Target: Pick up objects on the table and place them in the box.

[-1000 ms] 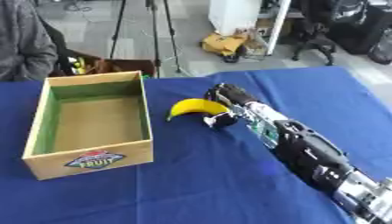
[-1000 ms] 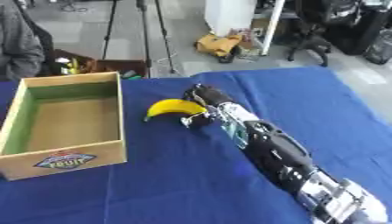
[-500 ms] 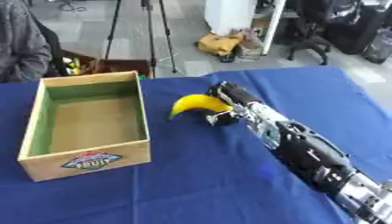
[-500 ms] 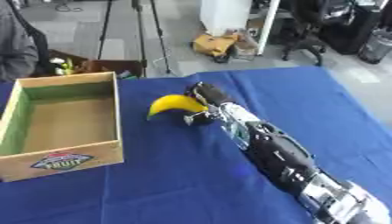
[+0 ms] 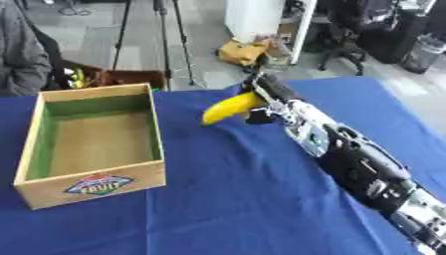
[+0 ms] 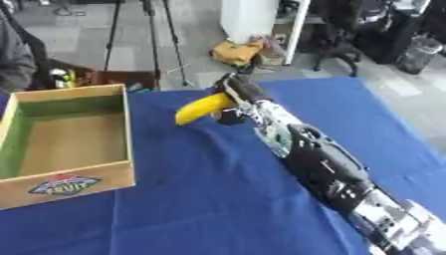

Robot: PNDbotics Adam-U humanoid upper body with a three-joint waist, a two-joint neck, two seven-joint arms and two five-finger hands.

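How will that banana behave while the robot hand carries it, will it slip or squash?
The banana looks whole and yellow, so it is probably fairly stiff and will keep its curve. Its skin looks smooth, and the right robot hand seems to hold it near one end, so it might swivel or slide. Squeezing hard could bruise it, as ripe fruit is soft.

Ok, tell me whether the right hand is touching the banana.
Touching. In the left eye view the right hand has its fingers curled round the banana's near end, with no gap between them.
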